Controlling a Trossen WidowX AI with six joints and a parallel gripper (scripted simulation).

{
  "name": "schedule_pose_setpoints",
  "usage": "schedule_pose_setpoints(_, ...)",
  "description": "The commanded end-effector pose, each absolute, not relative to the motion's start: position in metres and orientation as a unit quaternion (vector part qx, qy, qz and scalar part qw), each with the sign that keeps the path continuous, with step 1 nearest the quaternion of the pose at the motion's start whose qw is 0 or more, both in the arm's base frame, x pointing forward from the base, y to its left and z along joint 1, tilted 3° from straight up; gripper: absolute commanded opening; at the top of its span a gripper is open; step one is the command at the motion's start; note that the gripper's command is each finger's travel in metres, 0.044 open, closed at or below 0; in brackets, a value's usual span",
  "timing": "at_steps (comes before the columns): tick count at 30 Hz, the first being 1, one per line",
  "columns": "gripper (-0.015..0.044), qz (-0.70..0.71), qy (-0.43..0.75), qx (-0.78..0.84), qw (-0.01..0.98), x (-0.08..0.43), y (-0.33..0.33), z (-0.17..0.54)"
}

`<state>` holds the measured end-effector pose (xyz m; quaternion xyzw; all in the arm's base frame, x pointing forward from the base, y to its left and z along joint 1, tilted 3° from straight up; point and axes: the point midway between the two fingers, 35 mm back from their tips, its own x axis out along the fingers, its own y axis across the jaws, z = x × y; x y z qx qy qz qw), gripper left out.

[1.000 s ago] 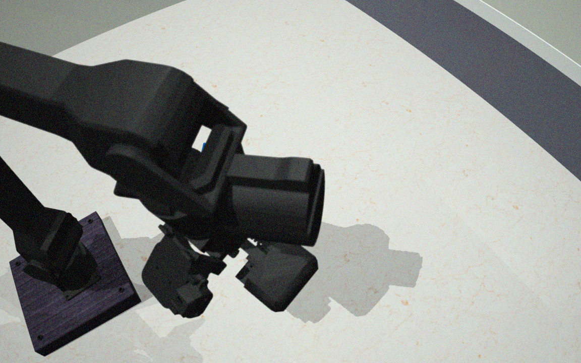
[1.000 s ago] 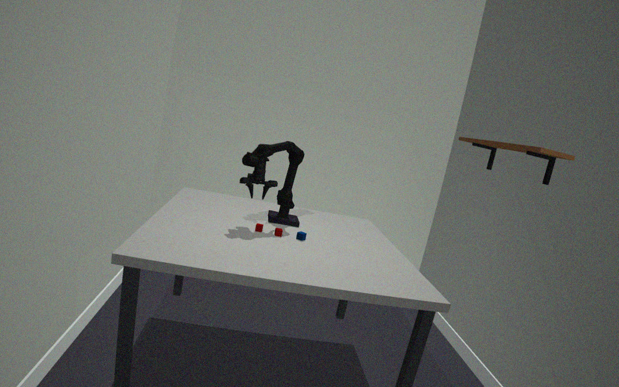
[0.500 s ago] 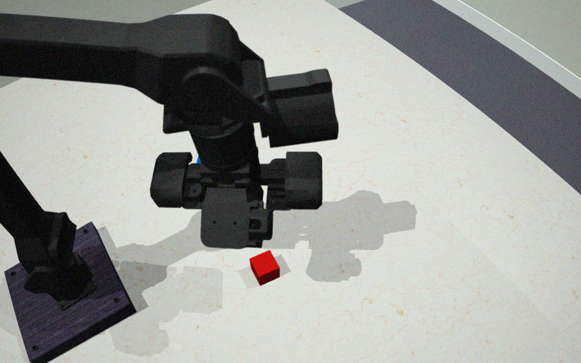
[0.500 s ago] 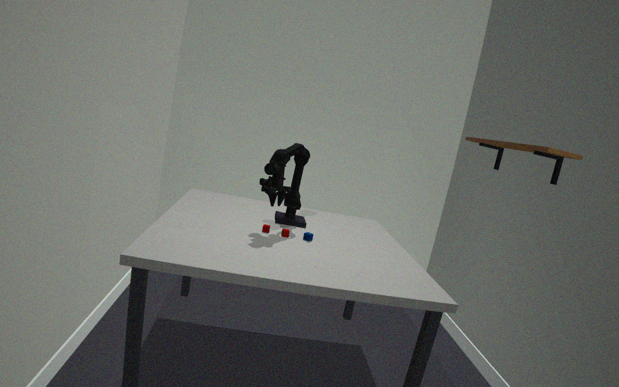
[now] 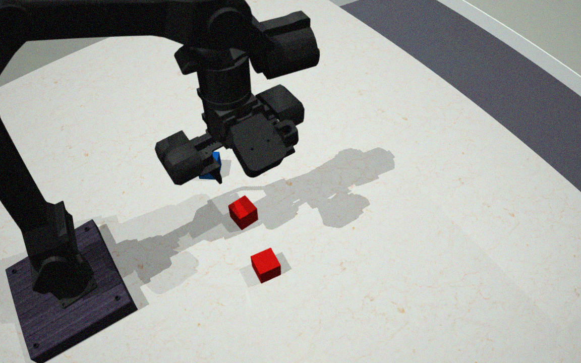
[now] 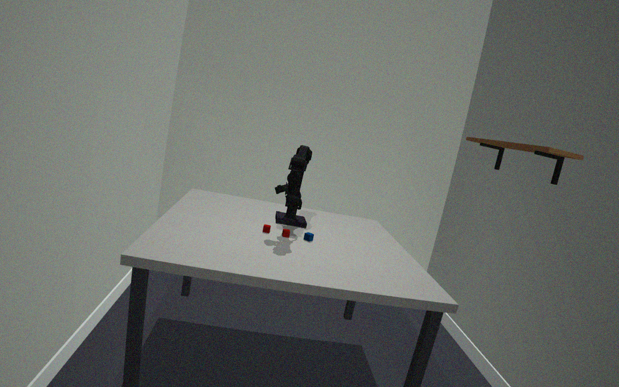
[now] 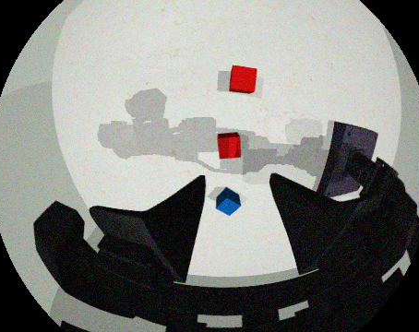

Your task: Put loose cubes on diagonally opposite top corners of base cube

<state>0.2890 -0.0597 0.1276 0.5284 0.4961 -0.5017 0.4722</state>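
Observation:
A red cube (image 5: 243, 212) (image 6: 286, 233) (image 7: 229, 146) stands on the table between the other two cubes, partly in the arm's shadow. A second red cube (image 5: 265, 263) (image 6: 266, 228) (image 7: 243, 79) stands apart from it on the table. A blue cube (image 5: 216, 158) (image 6: 308, 236) (image 7: 228, 206) stands on the table, partly hidden by a finger in the top view. Nothing rests on any cube. My gripper (image 7: 238, 179) is partly open and empty, high above the table. In the wrist view the blue cube shows between the fingers, well below them. One fingertip is hidden in the top view.
The arm's purple base plate (image 5: 58, 329) (image 6: 282, 220) (image 7: 348, 138) sits on the table (image 6: 350, 259) near the cubes. A wooden shelf (image 6: 518, 145) hangs on the wall at the right, away from the table. The arm's shadow falls across the table around the middle red cube.

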Motion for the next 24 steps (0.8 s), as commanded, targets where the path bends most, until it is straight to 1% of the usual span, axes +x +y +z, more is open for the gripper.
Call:
schedule_pose_setpoints(1, 0.0265, -0.493, 0.510, 0.507, 0.490, 0.292, -0.055, 0.127)
schedule_pose_setpoints(5, 0.0265, -0.493, 0.510, 0.507, 0.490, 0.292, -0.055, 0.122)
schedule_pose_setpoints(13, 0.0265, -0.493, 0.510, 0.507, 0.490, 0.292, -0.053, 0.066)
schedule_pose_setpoints(24, 0.0265, -0.493, 0.510, 0.507, 0.490, 0.291, -0.052, 0.050)
